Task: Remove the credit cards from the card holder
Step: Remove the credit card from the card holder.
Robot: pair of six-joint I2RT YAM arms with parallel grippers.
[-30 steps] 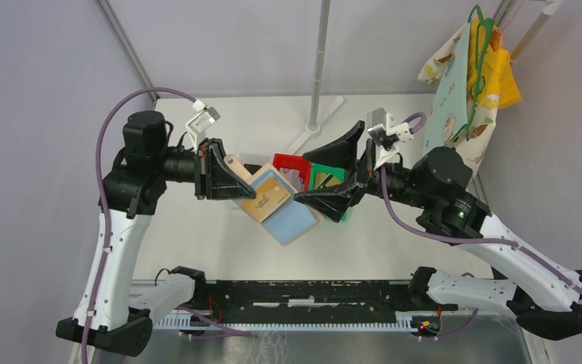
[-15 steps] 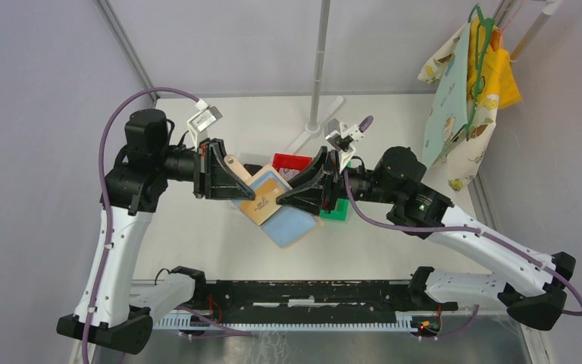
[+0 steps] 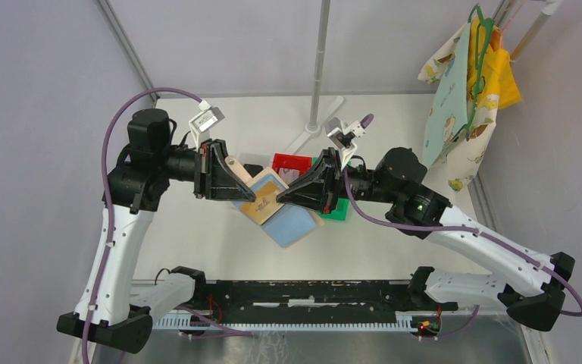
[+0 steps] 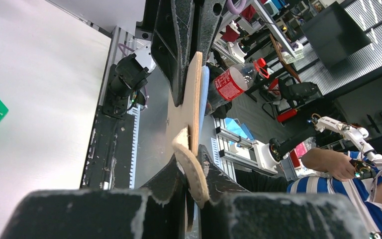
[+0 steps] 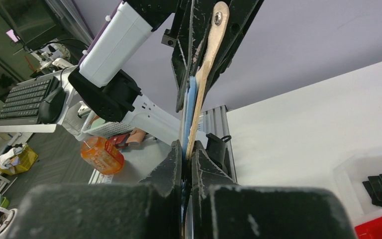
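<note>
The card holder (image 3: 262, 203) hangs unfolded above the table (image 3: 197, 243), long axis spanning my grippers; my left gripper (image 3: 247, 195) clamps its flap end; my right gripper (image 3: 282, 199), opposite, pinches the blue pocket edge; a gold card shows in it.

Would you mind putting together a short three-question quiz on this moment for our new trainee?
1. True or false: the light blue inside of the card holder shows in the top view.
2. Look at the left gripper and the right gripper. Which is shut on the card holder? A: the left only. B: the right only. C: both.
3. Fill in the blank: the bin partly hidden under the right arm, next to the red bin, is coloured ____.

Key: 1 true; 2 C; 3 green.
</note>
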